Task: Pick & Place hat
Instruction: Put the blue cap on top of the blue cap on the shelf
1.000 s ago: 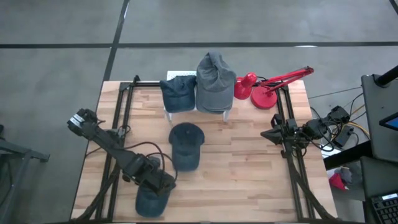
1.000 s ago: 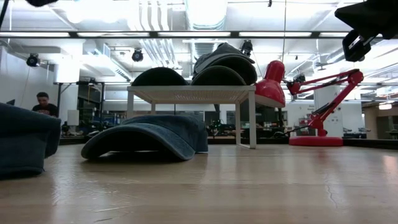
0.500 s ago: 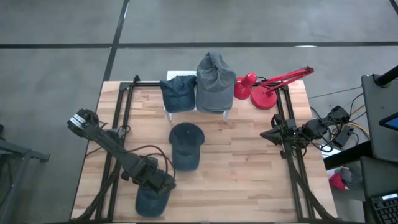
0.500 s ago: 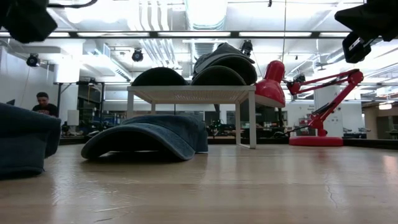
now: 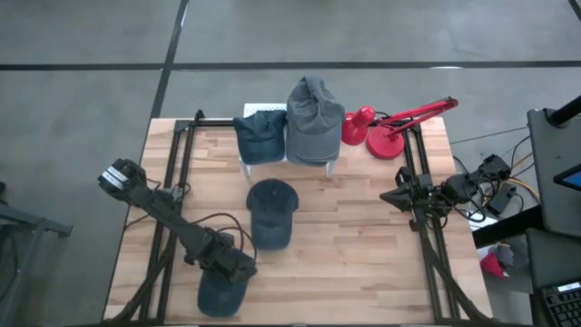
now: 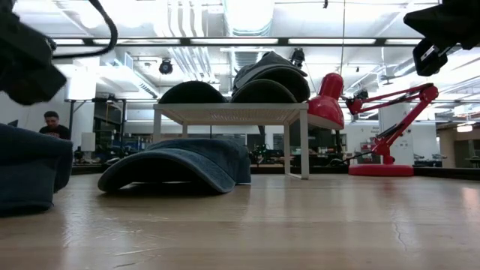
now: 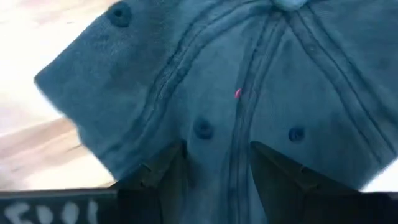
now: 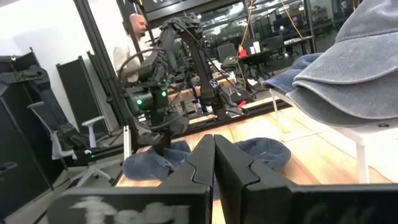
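Matt denim cloth hat (image 7: 249, 93); wood table (image 5: 363, 245).

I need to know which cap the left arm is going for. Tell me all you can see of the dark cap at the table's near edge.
The near cap is dark blue washed cotton by its look, with stitched panel seams, eyelets and a top button. It lies on the wooden table near its front edge, apart from the other caps. The left gripper hangs right over its crown, jaws open to either side of a seam; contact cannot be told.
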You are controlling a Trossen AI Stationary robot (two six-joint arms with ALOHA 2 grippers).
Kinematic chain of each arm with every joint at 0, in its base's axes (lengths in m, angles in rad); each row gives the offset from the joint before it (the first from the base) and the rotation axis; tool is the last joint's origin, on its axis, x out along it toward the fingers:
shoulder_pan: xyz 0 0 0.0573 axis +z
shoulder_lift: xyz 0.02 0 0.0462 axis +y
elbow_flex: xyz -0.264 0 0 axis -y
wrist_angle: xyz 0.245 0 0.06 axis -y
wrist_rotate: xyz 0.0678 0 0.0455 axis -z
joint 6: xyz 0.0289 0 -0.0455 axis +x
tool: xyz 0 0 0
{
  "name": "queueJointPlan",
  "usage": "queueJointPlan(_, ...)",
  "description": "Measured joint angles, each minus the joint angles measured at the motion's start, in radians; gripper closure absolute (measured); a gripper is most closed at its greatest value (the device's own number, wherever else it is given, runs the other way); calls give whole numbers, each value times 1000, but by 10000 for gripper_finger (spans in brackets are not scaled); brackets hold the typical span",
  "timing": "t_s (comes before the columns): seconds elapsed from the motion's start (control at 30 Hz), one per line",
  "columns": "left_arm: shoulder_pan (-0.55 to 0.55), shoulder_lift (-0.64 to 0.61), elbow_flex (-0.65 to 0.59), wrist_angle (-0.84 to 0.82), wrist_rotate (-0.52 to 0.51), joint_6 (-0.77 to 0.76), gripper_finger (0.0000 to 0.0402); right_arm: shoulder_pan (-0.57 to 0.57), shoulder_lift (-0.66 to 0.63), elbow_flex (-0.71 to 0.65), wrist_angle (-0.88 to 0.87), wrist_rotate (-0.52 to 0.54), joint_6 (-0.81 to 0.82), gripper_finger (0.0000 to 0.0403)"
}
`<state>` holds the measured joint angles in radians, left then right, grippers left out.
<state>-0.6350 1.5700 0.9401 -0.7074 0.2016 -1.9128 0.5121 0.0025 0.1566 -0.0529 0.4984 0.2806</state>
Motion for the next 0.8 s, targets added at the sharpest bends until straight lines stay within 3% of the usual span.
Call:
queueJointPlan(0.27,0,-1,-97,131,8,16,235,0,0,0,1,0,0,394)
queueJointPlan(0.4,0,-1,-111,129,9,16,285,0,0,0,2,0,0,394)
queueJointPlan(0.57,0,-2,-113,131,-32,24,381,0,0,0,2,0,0,394)
queueJointPlan(0.8,0,-2,-93,130,-54,36,397,0,0,0,1,0,-1,394)
